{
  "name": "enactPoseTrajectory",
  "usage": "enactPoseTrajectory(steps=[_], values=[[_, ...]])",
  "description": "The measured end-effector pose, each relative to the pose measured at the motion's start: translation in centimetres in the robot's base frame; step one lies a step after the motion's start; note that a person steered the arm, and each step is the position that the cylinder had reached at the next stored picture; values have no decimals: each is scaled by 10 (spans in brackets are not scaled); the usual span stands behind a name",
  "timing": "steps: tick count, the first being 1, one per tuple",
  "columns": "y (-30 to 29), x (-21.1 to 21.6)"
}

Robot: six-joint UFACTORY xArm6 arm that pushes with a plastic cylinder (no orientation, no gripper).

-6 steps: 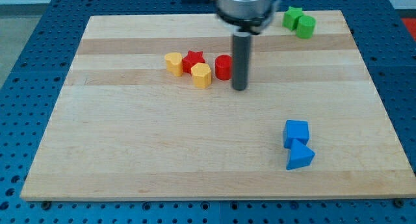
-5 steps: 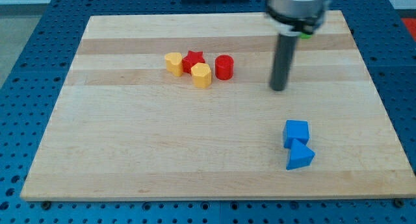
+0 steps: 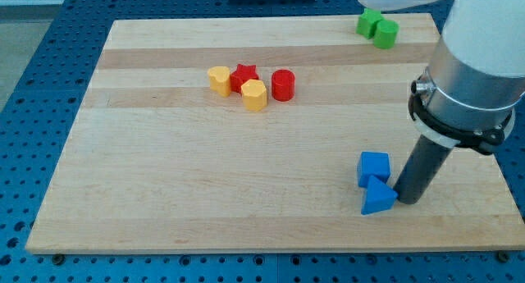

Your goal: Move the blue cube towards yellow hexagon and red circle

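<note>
Two blue blocks sit touching near the table's bottom-right corner: the blue cube (image 3: 374,167) and, below it, a blue triangle (image 3: 378,198). My tip (image 3: 408,200) (a bare rod, gripping nothing) stands just right of them, probably placed to shove the cube up-left toward the yellow hexagon (image 3: 254,95) and red circle (image 3: 283,84). Being square, the cube has no long axis; it sits slightly skewed to the table's edges.

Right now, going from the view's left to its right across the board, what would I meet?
Yellow block → red star → yellow hexagon → red circle → blue cube → my tip, just right of the blue blocks.
</note>
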State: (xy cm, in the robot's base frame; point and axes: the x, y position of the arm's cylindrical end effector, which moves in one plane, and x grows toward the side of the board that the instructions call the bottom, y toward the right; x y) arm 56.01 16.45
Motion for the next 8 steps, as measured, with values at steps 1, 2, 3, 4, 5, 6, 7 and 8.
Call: enactPoseTrajectory(steps=[1, 2, 3, 4, 5, 6, 7, 8], values=[[0, -14], [-6, -19], [-24, -19], [-36, -22], [-41, -23], [-51, -29], [-63, -37], [-79, -40]])
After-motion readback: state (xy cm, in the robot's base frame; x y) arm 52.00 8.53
